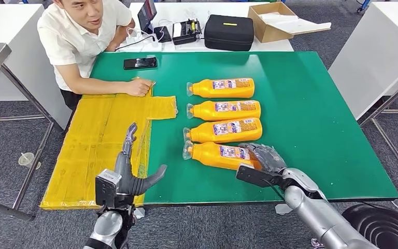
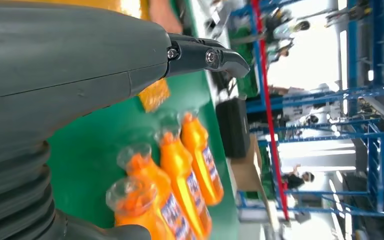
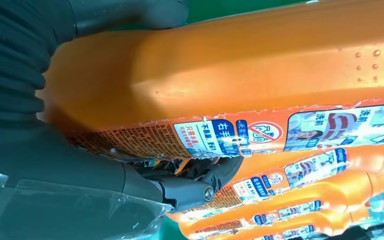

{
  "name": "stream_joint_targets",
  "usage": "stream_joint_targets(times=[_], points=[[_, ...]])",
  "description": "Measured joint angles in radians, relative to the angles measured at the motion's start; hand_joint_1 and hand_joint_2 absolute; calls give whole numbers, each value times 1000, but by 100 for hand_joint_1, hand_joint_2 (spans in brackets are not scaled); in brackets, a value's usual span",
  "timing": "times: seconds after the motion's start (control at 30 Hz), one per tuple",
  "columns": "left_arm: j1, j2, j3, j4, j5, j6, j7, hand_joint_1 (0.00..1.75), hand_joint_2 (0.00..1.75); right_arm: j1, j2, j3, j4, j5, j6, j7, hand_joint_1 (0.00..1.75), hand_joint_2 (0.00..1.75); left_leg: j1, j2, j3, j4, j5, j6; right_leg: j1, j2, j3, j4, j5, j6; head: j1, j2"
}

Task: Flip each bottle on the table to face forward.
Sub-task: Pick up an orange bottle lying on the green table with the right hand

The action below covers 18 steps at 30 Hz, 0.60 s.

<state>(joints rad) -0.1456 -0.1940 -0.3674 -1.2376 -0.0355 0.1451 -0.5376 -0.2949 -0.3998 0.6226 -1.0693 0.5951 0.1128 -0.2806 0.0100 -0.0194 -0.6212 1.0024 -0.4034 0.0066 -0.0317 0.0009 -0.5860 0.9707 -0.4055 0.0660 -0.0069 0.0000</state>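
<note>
- At the far left a person in a white short-sleeved shirt [image 1: 77, 36] leans over the edge of the flat green table mat [image 1: 311, 119], one hand resting on the taped yellow cardboard sheet [image 1: 98, 140] that covers the mat's left side.
- The left hand [image 1: 129, 174] hovers over that yellow sheet with fingers spread and thumb out, holding nothing, and is well apart from the bottles.
- A black phone [image 1: 140, 63] lies on the mat near the person, clear of the work.
- In the middle, four orange plastic bottles with clear caps lie on their sides in a column, caps pointing left and printed labels showing on top: the farthest bottle [image 1: 222, 88], the second bottle [image 1: 225, 110], the third bottle [image 1: 224, 130] and the nearest bottle [image 1: 218, 154].
- The right hand [image 1: 261, 158] is wrapped around the base end of the nearest bottle; the right wrist view shows its thumb and dark fingers closed on either side of the body, just behind the label.
- The step appears to be rolling this nearest bottle about its long axis. To do it well, I would keep the grasp firm near the base, lift slightly so the bottle clears the third bottle just beside it, rotate with the wrist, and set it down in line.
</note>
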Motion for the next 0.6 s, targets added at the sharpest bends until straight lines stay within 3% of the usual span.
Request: stream_joint_targets(times=[0.17, 0.6], points=[[1, -6, 5, 15, 223, -176, 81, 0, 175, 40, 21, -52, -34, -108, 25, -68, 175, 175, 0, 0, 0, 0, 0, 0, 0, 0, 1, 0, 0, 0, 0, 0], [2, -9, 6, 21, 244, -198, 90, 0, 175, 53, 30, -68, -47, -122, 34, -75, 175, 175, 0, 0, 0, 0, 0, 0, 0, 0, 1, 0, 0, 0, 0, 0]])
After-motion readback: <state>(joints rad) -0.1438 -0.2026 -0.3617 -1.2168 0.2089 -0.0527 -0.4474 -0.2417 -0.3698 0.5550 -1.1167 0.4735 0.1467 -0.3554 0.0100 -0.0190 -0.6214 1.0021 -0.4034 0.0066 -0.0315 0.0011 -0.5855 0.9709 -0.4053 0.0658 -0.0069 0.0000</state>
